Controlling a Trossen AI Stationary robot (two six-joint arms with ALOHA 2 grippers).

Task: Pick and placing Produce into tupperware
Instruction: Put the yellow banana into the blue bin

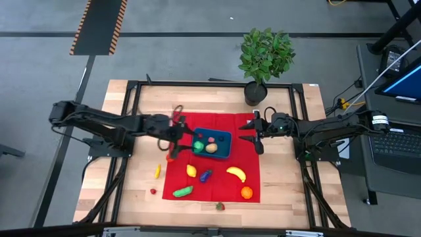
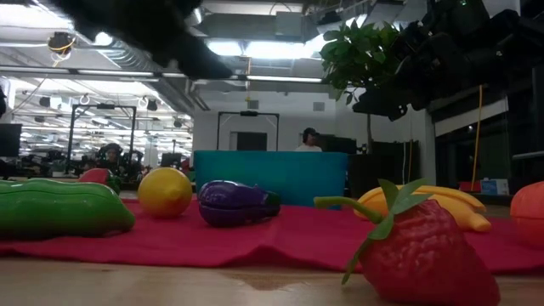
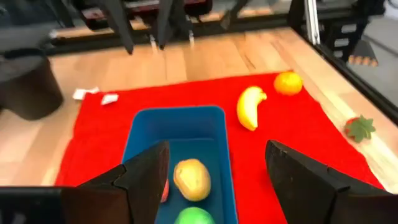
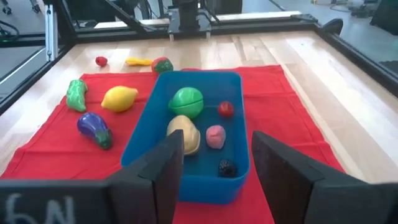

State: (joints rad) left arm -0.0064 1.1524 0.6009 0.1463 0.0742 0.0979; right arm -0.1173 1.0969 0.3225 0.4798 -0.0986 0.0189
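The teal-blue tupperware (image 1: 220,147) stands on the red cloth and holds a green fruit (image 4: 186,101), a tan potato (image 4: 184,132), a pink piece (image 4: 215,135), a small red one (image 4: 226,109) and a dark berry (image 4: 226,167). Around it on the cloth lie a lemon (image 1: 191,170), an eggplant (image 1: 206,175), a banana (image 1: 237,173), an orange (image 1: 246,192) and a cucumber (image 1: 183,191). My left gripper (image 3: 217,155) hovers open above the container's left end. My right gripper (image 4: 217,146) waits open off its right end. Neither has anything between its fingers.
A strawberry (image 1: 220,206) lies on the wood just off the cloth's near edge. A yellow piece (image 1: 157,171) and a small red one (image 1: 153,191) lie on the wood left of the cloth. A potted plant (image 1: 263,59) stands at the table's far edge.
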